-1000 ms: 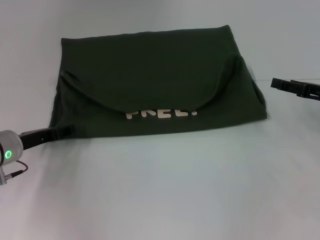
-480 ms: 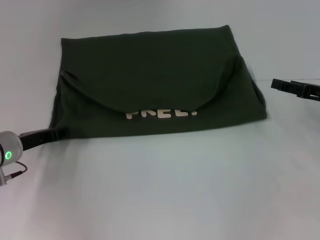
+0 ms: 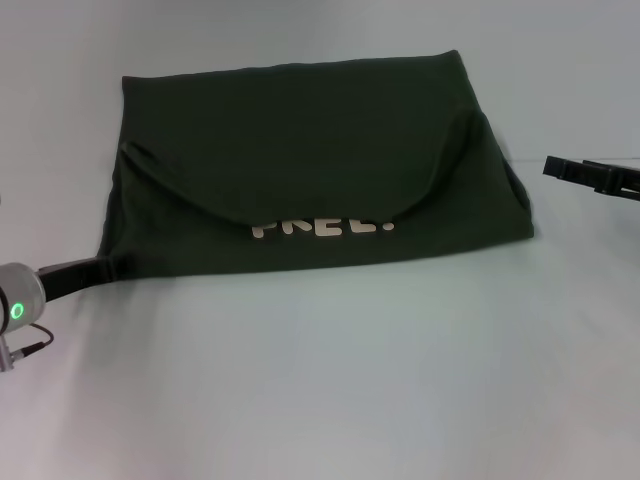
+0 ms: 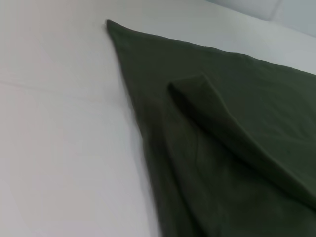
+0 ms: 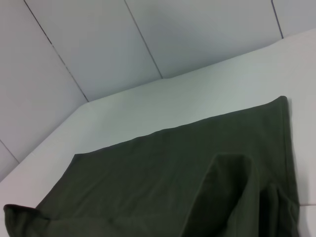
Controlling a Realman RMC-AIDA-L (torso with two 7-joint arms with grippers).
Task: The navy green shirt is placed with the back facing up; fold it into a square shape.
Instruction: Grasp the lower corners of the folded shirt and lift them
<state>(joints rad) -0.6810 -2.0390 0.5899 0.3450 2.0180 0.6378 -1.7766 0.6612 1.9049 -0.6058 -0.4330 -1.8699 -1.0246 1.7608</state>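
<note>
My left gripper [image 3: 118, 265] sits low at the near left corner of the shirt [image 3: 300, 150], its black tip touching the cloth edge there; I cannot tell whether it is clamped on the fabric or merely resting against it. My right gripper [image 3: 560, 168] hangs off to the right, apart from the shirt's right edge, and I cannot tell its opening either. The shirt lies on the white table [image 3: 330, 380] in the far half of my view, already folded into a wide, roughly rectangular block. A rounded flap of the top layer curves down across the middle, and below its edge I can read parts of pale letters [image 3: 322, 226], half covered by the flap. The right side bulges up in a soft ridge near the far right corner, and the near right corner pokes out a little. From the left wrist I see a folded lip [image 4: 197, 91] lying on top of the lower layer.
</note>
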